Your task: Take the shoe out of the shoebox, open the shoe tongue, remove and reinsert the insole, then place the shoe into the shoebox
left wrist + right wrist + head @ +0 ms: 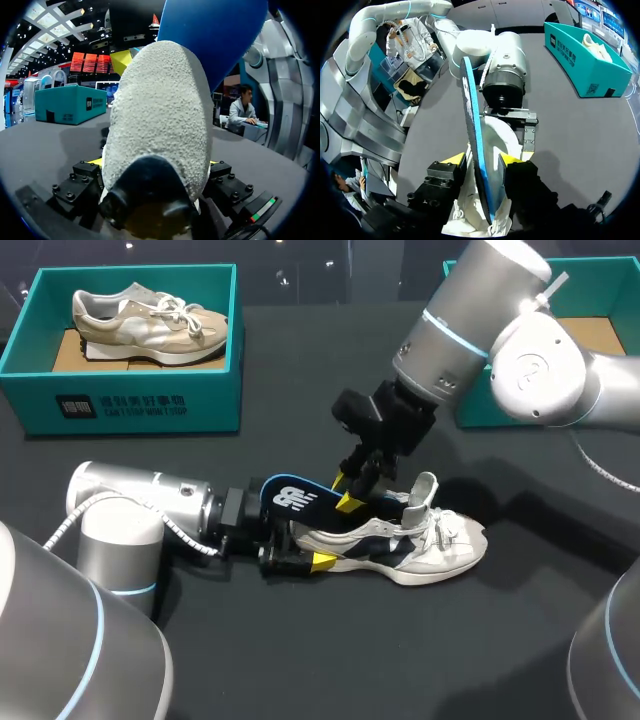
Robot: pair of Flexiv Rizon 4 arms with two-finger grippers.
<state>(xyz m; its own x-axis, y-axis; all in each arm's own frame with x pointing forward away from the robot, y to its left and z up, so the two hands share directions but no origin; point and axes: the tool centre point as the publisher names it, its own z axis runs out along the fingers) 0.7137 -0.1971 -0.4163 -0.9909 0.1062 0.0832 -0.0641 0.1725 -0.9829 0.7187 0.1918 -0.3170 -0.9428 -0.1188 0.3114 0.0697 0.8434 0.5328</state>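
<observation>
A white and navy shoe point(420, 545) stands upright on the dark table point(330, 660), toe to the right. My left gripper point(305, 545) comes in from the left and is shut on the shoe's heel point(160, 115), which fills the space between its fingers. A blue insole point(292, 497) stands up out of the shoe's opening. My right gripper point(346, 492) reaches down from the upper right. Its yellow fingertips point(455, 159) stand on either side of the insole point(472, 130) with a small gap on each side, so it is open.
A teal shoebox point(130, 400) holding a beige shoe point(150, 325) stands at the back left. A second teal box point(600, 335) sits at the back right, partly behind my right arm.
</observation>
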